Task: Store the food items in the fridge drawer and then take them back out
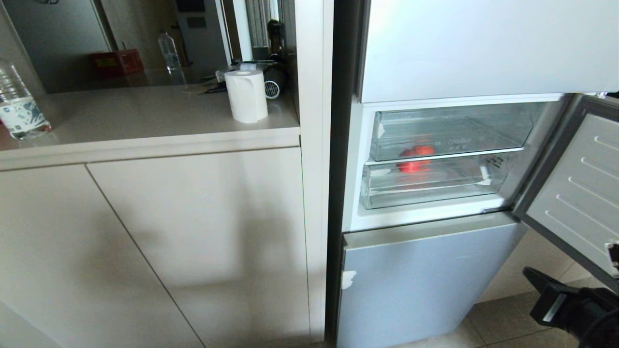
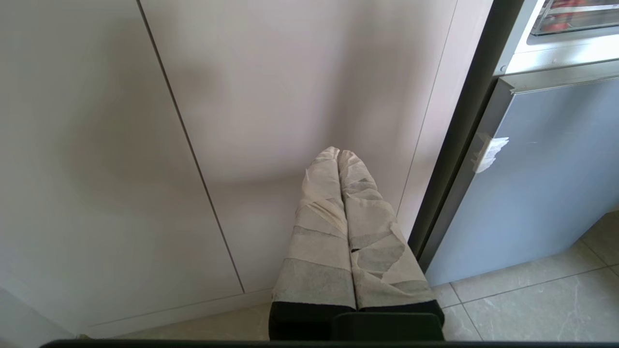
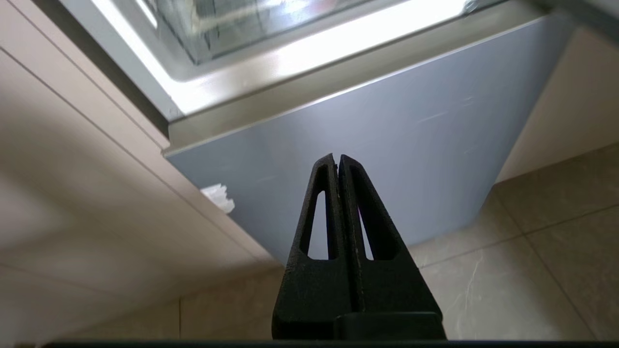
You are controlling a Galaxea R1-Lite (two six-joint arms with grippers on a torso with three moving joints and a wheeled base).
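The fridge's middle compartment stands open. Two clear bins are stacked inside, both pushed in. The lower one is the fridge drawer (image 1: 435,191). A red food item (image 1: 413,166) shows blurred through the clear fronts, at the left; which bin holds it I cannot tell. My right gripper (image 1: 529,274), black, is low at the right near the floor, well below the drawer, shut and empty (image 3: 337,157). It points at the blue-grey lower door (image 3: 387,145). My left gripper (image 2: 338,152), with tape-wrapped fingers, is shut and empty and faces the beige cabinet door (image 2: 290,87).
The opened fridge door (image 1: 575,193) swings out to the right, just above my right arm. Left of the fridge is a counter (image 1: 145,121) with a paper roll (image 1: 246,95) and water bottles (image 1: 17,108). Tiled floor (image 1: 508,319) lies below.
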